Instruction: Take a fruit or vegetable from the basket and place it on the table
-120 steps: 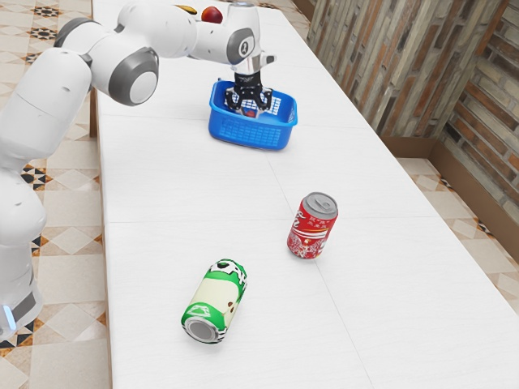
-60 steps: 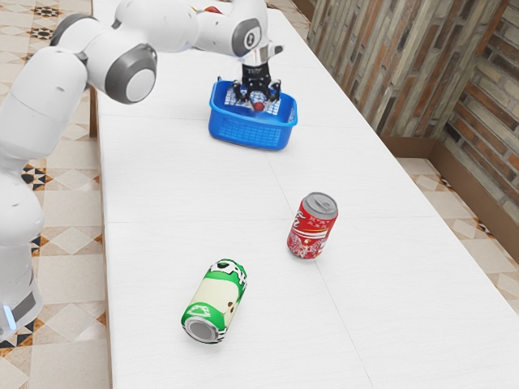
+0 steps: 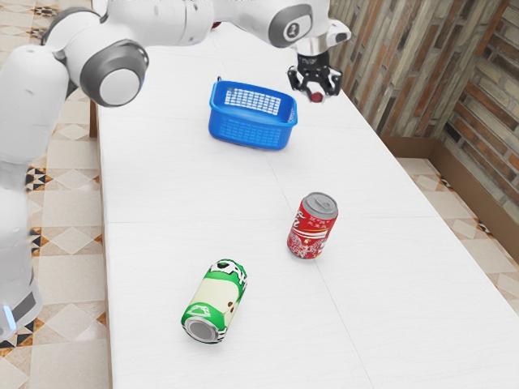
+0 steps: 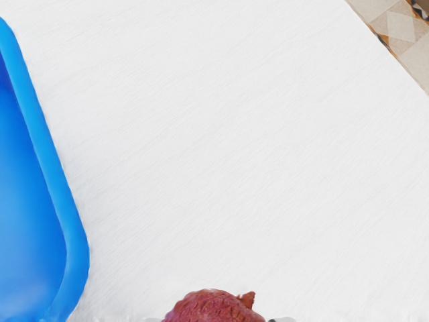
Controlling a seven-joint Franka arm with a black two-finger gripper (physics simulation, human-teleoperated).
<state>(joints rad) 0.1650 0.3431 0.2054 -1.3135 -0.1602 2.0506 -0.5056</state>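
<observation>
Exterior view: the claw (image 3: 316,94), at the end of the white arm (image 3: 158,23), is raised over the table (image 3: 195,194) and pinches a small red fruit (image 3: 317,97) between its two fingers. The blue basket (image 3: 247,136), with its open lattice sides, stands on the table just beside the claw, toward the exterior view's left; the fruit is outside it, in the air. Nearer the camera than the claw, a red can (image 3: 311,227) stands upright. Nearer still, and toward the exterior view's left of the claw, a green can (image 3: 215,301) lies on its side. Beyond the claw, a dark red item (image 3: 216,25) is mostly hidden behind the arm; its kind cannot be told.

Wrist view: the fruit's rough, dark red skin and a short brownish stub are seen at the claw. The basket's smooth rim lies near the fruit, and bare white tabletop extends below the claw toward the tiled floor (image 4: 402,33).
</observation>
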